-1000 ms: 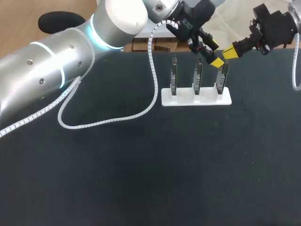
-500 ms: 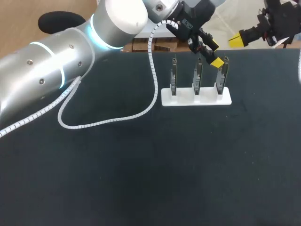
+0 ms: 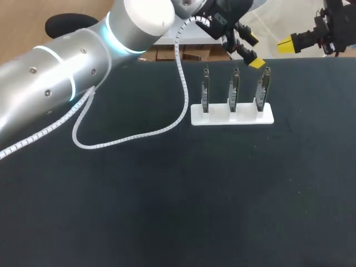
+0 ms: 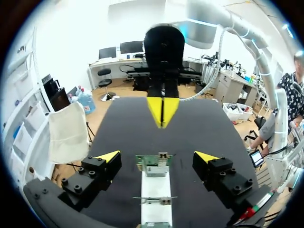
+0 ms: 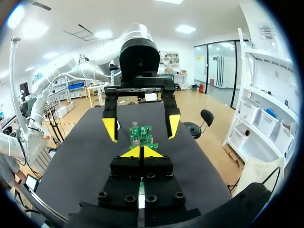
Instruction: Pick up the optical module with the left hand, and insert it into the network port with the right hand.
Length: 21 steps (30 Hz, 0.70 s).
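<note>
Centrally, thin boards (image 3: 234, 89), white block (image 3: 219, 116).

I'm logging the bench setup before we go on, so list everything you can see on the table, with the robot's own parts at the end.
Table: one, black, under everything.
Stand: one, white, flat, near the table's far edge, right of the middle.
Boards: three, green, upright in a row in the stand.
Cable: one, white, spiral-wrapped, hanging from the left arm and looping over the table left of the stand.
Left arm: one, silver-grey, coming in from the left.
Left end effector: black with yellow tips, open, over the stand's right part.
Right arm: one, silver-grey, at the far right corner.
Right end effector: yellow tips, shut, empty, right of the stand.
</note>
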Tool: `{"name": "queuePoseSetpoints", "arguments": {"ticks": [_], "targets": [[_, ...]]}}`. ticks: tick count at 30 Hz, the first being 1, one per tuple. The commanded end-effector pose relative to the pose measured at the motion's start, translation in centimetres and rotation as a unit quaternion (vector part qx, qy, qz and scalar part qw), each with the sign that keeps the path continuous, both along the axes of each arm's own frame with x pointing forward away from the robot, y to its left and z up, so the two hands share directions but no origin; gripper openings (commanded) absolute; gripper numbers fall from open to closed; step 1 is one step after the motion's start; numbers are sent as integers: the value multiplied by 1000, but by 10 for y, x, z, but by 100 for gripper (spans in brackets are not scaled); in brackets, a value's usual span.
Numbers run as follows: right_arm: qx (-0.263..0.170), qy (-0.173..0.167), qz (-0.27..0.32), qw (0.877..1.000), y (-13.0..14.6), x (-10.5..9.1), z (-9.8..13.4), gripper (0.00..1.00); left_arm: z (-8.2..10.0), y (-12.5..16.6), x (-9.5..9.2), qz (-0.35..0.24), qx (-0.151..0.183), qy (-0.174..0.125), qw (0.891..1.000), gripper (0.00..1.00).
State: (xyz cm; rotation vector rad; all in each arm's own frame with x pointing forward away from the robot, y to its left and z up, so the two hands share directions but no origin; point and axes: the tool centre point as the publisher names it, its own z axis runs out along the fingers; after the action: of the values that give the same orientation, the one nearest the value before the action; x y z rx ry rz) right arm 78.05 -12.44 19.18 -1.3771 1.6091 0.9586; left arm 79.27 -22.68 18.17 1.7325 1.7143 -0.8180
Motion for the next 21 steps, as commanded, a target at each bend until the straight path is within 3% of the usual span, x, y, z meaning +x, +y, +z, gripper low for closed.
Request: {"name": "queuePoseSetpoints", "arguments": {"ticks": [1,7,8,9,21], "targets": [[8,-7,-8,1000,-1,-2,9,0,16,10,0,12,-10,-21,1000,100],[21,-19,-22,999,1,3,16,0,39,19,7,26,-28,-73,997,100],[26,-15,-36,999,1,4,19,33,42,19,8,22,-40,-82,996,100],[26,-15,-36,999,1,4,19,100,42,19,8,22,-40,-82,996,100],[26,-15,-36,999,1,4,19,100,42,19,8,22,-40,-82,996,100]]}}
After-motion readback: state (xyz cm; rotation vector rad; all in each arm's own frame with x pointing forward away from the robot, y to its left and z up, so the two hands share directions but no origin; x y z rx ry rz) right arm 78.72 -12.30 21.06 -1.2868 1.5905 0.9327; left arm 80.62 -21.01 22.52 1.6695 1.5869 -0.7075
